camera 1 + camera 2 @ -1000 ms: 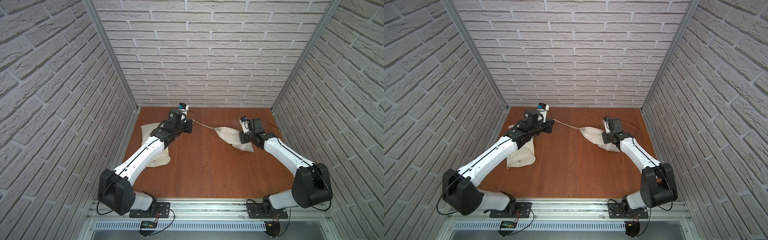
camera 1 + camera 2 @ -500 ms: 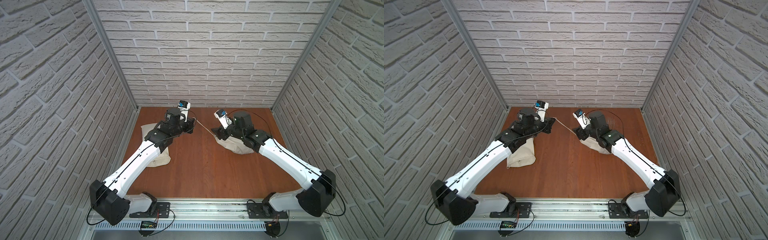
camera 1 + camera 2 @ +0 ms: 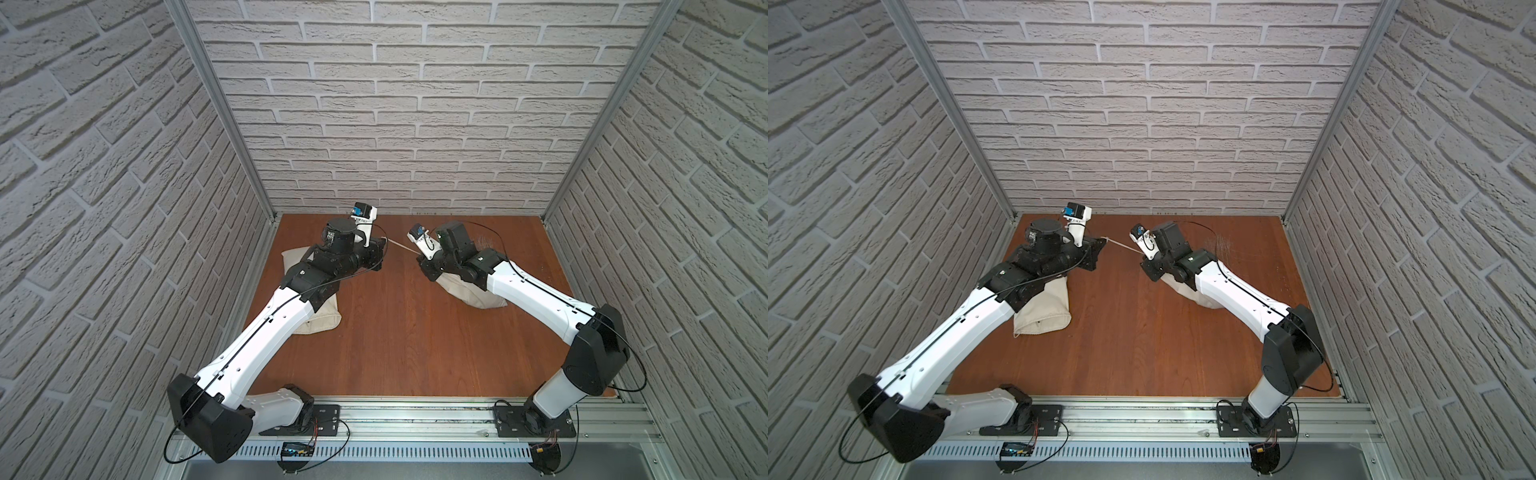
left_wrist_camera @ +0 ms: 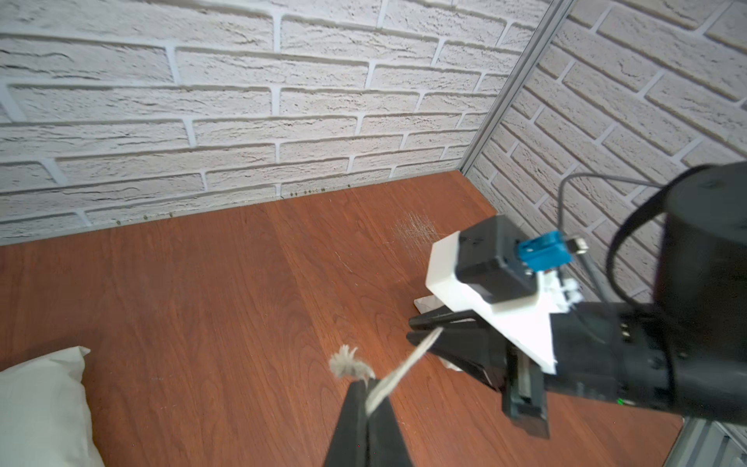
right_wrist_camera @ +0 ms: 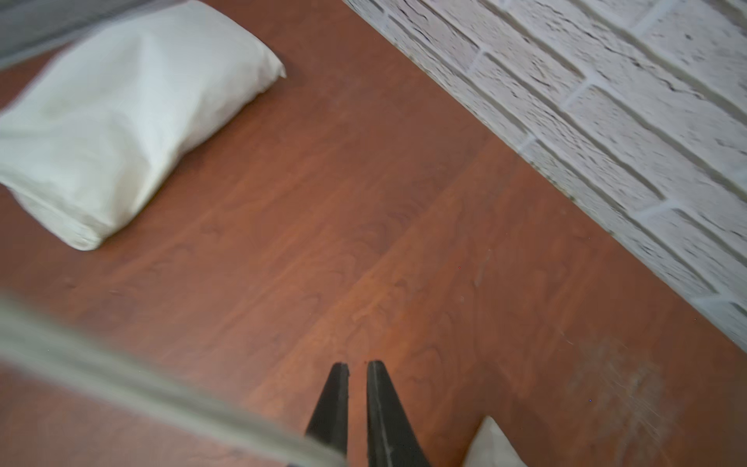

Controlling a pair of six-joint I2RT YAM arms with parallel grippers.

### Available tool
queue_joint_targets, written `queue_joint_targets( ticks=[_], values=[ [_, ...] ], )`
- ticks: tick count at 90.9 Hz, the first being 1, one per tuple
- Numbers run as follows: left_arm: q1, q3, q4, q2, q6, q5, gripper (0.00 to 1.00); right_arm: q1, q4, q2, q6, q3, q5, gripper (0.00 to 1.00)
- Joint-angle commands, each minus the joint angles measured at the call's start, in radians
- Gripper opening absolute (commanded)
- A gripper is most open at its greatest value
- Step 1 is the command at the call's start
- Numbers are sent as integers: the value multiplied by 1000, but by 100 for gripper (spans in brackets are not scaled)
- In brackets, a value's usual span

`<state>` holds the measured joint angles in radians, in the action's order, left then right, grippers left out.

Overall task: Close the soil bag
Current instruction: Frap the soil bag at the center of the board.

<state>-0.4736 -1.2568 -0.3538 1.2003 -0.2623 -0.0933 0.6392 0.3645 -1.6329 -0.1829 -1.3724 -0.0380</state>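
We hold the drawstring (image 4: 404, 366) taut: left pincer (image 4: 366, 385) clamped on its frayed end, right pincer (image 4: 410, 330) pinched nearly closed on it. The soil bag (image 3: 467, 294) lies on the tabletop (image 3: 395, 340), well apart from the spare bag (image 3: 320, 324); we judge cinching unfinished.

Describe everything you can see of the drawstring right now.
The drawstring is a thin, pale cord, stretched straight above the table between the two arms. The left gripper is shut on it just short of its frayed, tufted end. From there it runs in between the nearly closed jaws of the right gripper. Whether they pinch it is unclear, and its join to the soil bag is hidden.
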Motion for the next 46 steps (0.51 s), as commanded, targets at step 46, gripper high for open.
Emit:
queue_joint_targets(
  ticks=[46],
  values=[
    [-41,136,105,14,-2,205,0,-402,139,399,255,293,-554,9]
  ],
)
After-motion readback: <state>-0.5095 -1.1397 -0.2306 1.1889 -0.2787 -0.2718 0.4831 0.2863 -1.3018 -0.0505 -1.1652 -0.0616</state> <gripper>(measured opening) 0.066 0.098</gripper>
